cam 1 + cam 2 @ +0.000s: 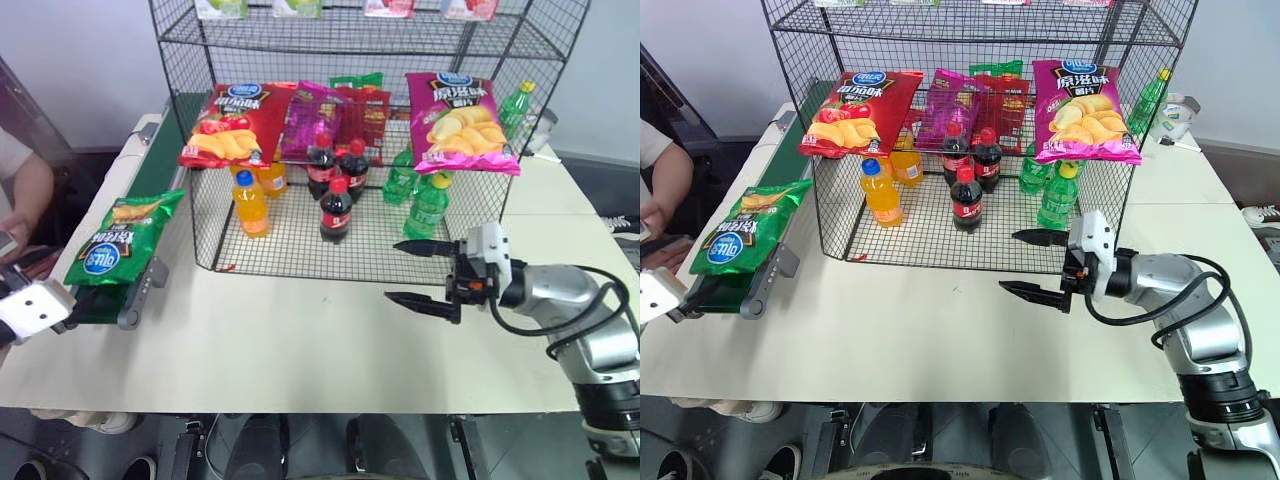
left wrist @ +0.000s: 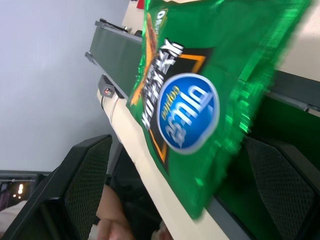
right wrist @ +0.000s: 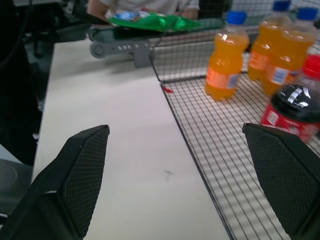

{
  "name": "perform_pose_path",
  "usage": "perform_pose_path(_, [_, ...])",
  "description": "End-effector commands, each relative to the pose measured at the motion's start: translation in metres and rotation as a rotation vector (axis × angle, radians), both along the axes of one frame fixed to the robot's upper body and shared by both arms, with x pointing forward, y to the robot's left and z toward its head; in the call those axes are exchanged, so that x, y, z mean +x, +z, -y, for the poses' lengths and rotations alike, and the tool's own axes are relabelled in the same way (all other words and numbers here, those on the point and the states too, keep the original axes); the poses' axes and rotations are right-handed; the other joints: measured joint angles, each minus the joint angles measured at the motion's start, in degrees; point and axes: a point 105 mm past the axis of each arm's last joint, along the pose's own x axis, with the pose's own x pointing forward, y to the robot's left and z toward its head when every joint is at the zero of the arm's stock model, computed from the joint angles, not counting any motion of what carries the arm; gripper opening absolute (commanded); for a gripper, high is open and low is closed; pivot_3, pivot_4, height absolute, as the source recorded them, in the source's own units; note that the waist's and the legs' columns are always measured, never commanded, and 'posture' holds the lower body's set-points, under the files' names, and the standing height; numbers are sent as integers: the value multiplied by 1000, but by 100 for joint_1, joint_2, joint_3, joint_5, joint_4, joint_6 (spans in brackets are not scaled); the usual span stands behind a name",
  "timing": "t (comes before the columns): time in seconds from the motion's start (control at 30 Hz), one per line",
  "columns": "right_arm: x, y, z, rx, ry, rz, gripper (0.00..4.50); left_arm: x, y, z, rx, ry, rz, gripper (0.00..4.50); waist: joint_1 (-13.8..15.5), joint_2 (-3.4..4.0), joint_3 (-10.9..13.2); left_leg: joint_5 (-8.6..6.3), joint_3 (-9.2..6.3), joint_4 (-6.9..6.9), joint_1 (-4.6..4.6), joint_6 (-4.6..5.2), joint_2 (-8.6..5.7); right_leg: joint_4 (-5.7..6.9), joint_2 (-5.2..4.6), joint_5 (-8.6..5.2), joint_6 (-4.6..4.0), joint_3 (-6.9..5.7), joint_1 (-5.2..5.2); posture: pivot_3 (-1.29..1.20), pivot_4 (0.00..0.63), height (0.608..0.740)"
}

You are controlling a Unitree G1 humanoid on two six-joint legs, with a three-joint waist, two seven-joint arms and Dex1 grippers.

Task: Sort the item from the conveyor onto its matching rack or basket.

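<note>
A pale beige surface (image 1: 300, 340) stretches in front of me and carries everything here. At its left edge runs the conveyor (image 1: 150, 190), a long dark green belt with grey rails and a grey bracket at its near end; the green crisp bag (image 1: 125, 238) lies on the belt's near end, hanging partly over the rail. Toward the back of the surface stands the black wire rack (image 1: 350, 130), its bottom grid resting directly on the top. A small red scrap (image 3: 167, 90) lies on the surface just beside the rack's near left corner. A small dark mark (image 1: 326, 293) shows in front of the rack.
</note>
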Motion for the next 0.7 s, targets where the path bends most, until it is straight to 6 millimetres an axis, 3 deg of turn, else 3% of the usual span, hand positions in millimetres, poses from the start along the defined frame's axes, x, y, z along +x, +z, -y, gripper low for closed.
perform_pose_path(0.03, [-2, 9, 4, -5, -10, 50, 4446, 3, 5, 5, 9, -31, 29, 4500, -6, -1, -1, 0, 0, 0, 0, 0, 0, 0, 0, 0, 0, -1, 0, 0, 150, 739])
perform_pose_path(0.3, [1, 12, 11, -19, -42, 82, 4446, 12, -4, 13, -17, -58, 9, 4500, 2, -1, -1, 0, 2, 3, 0, 0, -1, 4, 2, 0, 1, -1, 0, 0, 150, 739])
perform_pose_path(0.43, [5, 15, 18, -35, -66, 99, 4500, 9, -5, 16, 11, -88, 5, 3160, 0, -1, -1, 0, 3, 3, 0, 0, -1, 6, 4, 1, 2, -2, 0, 0, 150, 739])
perform_pose_path(0.63, [11, 15, 29, -57, -93, 117, 4500, 9, -4, 17, 4, -95, 19, 33, 4, -1, -1, 0, 4, 6, 1, 0, -1, 7, 6, 1, 2, -2, 1, 0, 150, 739])
perform_pose_path(0.7, [13, 16, 29, -51, -96, 120, 4500, 10, -3, 17, 1, -89, 25, 33, 2, -1, -1, 0, 4, 6, 1, 0, -1, 8, 6, 1, 2, -3, 1, 0, 150, 739])
